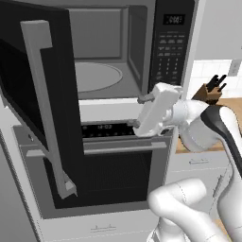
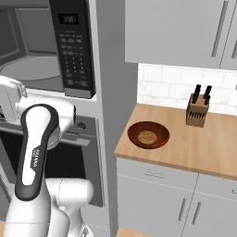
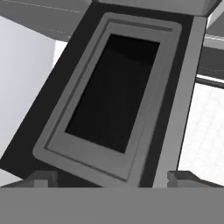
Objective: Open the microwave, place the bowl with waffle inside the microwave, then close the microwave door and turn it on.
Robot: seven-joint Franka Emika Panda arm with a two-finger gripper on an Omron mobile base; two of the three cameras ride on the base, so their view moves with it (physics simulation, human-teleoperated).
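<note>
Cut off and unreadable parts
The microwave door [image 1: 35, 94] runs past the left edge; the keypad [image 2: 73, 55] labels and display digits are too small to read.

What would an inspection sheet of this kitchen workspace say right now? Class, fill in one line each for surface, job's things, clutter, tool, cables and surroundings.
Surface: wooden counter, to the right of the oven column.
Job's things: microwave cavity empty, turntable bare; microwave door swung wide open to the left; bowl with waffle on the counter, not yet inside.
Clutter: knife block at the back of the counter.
Tool: tool open, holding nothing, in front of the oven below the microwave, facing the door's inner side.
Cables: nothing seen.
Surroundings: oven below the microwave, white cabinets, tiled backsplash.
</note>
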